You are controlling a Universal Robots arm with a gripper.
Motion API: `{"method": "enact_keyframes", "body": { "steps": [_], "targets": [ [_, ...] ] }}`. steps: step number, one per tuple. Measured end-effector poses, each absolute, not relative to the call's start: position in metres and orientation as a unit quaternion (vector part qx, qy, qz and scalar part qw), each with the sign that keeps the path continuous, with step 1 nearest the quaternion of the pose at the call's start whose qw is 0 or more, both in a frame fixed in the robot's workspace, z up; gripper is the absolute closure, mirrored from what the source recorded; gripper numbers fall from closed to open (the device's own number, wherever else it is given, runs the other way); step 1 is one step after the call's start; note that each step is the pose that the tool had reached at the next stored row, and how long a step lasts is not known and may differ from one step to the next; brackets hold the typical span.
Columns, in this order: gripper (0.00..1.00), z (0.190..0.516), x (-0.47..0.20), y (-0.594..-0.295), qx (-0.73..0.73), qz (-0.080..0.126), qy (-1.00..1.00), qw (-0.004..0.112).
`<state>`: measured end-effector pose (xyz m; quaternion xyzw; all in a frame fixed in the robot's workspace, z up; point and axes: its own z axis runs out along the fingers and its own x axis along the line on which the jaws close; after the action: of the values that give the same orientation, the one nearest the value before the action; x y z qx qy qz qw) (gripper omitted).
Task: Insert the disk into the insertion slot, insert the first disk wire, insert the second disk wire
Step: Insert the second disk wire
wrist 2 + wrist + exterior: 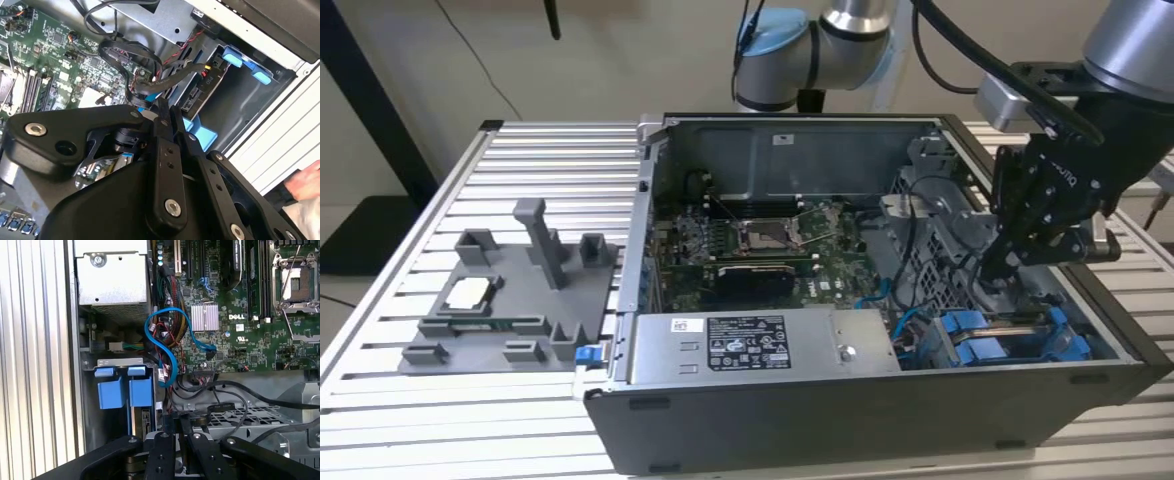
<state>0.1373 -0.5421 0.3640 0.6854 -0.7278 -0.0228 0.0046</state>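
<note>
We see the black gripper (998, 262) lowered into the open computer case (881, 410), at about four o'clock from the motherboard (761, 245) in the exterior view. Its fingers (162, 116) stand close together and reach into the bundle of black cables (150, 75) in the second wrist view; we cannot tell whether they clamp a wire. The disk (1014, 335), in its blue carrier frame, already sits in the insertion slot (1107, 345) of the grey drive cage, at the case's five o'clock corner in the exterior view, just below the fingertips. In the first wrist view we see the carrier's two blue handles (122, 387) side by side, with a blue data cable (167, 347) looping beside them toward the green board. The grey power-supply box (761, 345) lies at six o'clock from the motherboard. A grey fixture tray (507, 300) rests on the slatted table (400, 400), at nine o'clock from the case.
</note>
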Motion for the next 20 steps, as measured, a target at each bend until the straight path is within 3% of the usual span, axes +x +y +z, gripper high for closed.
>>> {"method": "enact_keyframes", "body": {
  "steps": [11,20],
  "targets": [
    [0.84,0.362,0.137,-0.543,0.685,-0.023,-0.728,0.005],
    [0.84,0.361,0.138,-0.562,0.685,-0.023,-0.728,0.005]
  ]
}}
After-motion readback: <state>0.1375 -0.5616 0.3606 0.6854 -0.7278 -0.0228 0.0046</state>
